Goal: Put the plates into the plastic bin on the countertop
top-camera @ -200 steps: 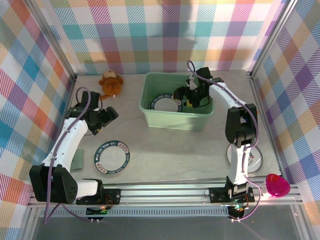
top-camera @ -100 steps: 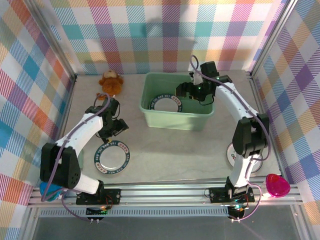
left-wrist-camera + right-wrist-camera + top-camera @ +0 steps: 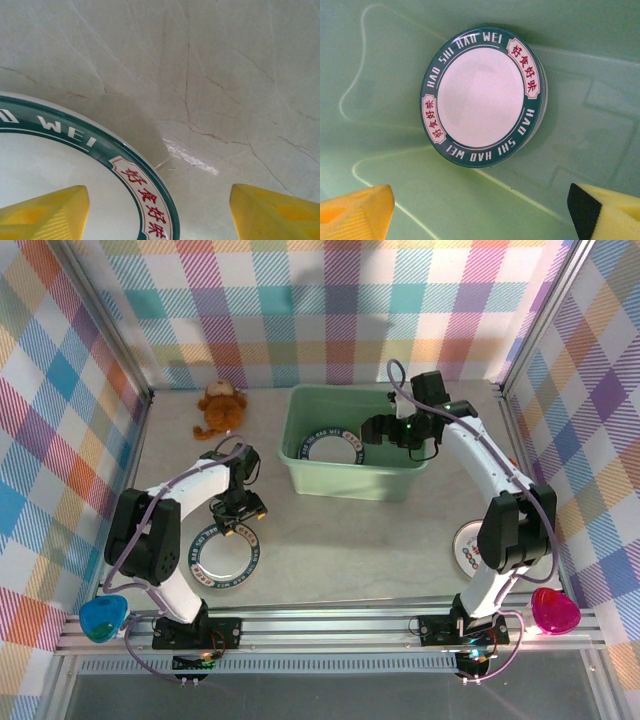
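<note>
My left gripper [image 3: 160, 215] is spread wide and holds nothing. One of its yellow fingertips [image 3: 45, 212] hangs over the white well of the teal-banded plate [image 3: 60, 165], the other over bare countertop [image 3: 225, 75], so the rim lies between them. From above, this plate lies flat near the left arm, well apart from the plastic bin [image 3: 345, 480].

I judge the step in hand to be the pinch on that rim. To do it well I'd come straight down until the outer tip touches the countertop just beside the rim, then close slowly so that tip wedges under the lip rather than shoving the plate away. The glaze looks slick, so I'd lift gently and test the hold first.

My right gripper [image 3: 480, 215] is also parted and empty, hovering inside the bin above a matching plate [image 3: 482, 97] that rests on the bin floor. A third plate [image 3: 468, 552] waits by the right arm.
</note>
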